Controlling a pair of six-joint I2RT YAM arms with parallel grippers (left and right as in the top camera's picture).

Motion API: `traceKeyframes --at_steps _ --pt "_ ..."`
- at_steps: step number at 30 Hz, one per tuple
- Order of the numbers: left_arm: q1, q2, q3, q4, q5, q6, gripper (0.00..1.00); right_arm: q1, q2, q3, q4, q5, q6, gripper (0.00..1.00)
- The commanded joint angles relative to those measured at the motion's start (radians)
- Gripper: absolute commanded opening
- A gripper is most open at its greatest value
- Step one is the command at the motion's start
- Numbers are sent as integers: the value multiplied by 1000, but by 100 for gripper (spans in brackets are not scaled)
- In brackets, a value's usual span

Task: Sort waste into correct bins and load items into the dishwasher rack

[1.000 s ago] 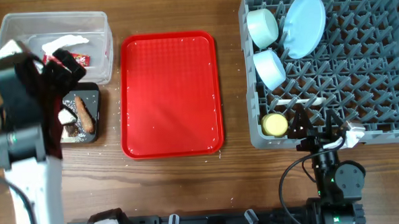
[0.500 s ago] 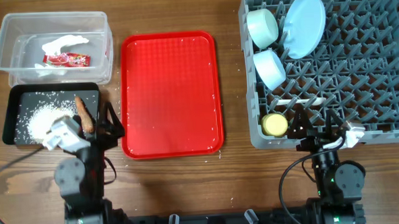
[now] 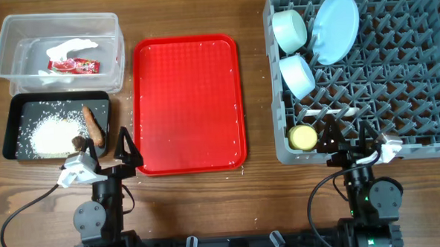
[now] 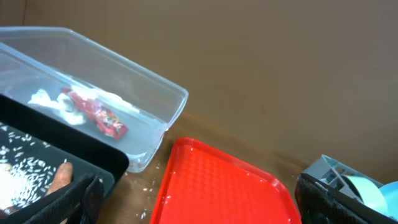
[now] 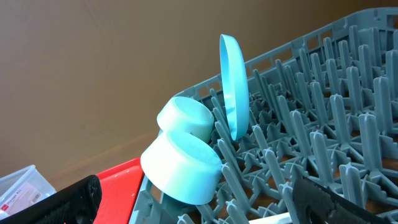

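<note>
The clear tub (image 3: 8,43) holds the red wrapper (image 3: 73,66) and white paper (image 3: 69,48); both show in the left wrist view (image 4: 99,115). The black tray (image 3: 18,106) holds rice (image 3: 53,134), the brown stick (image 3: 93,123) and a brown lump (image 3: 78,141). The grey rack (image 3: 396,71) holds the plate (image 3: 335,25), two bowls (image 3: 289,29) (image 3: 298,75), the yellow cup (image 3: 304,137) and the white spoon (image 3: 338,112). My left gripper (image 3: 109,147) (image 4: 199,202) is open and empty by the black tray. My right gripper (image 3: 347,140) (image 5: 199,202) is open and empty at the rack's front edge.
The flat red serving tray (image 3: 188,102) lies between the bins and the rack, with a few rice grains on and around it. Both arm bases stand at the table's front edge. The right wrist view shows the plate (image 5: 233,87) upright behind the bowls (image 5: 183,165).
My left arm has drawn back from over the bins to the table's front edge, uncovering the black tray. The right arm has not moved.
</note>
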Motion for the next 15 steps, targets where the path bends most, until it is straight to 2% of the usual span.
traceKeyframes --at_steps 1,15 --pt "-6 -12 -8 -98 -9 8 100 -4 -5 -1 3 -16 10 100" --pt "-33 -8 -8 -90 -6 8 100 -4 -5 -1 3 -16 9 100"
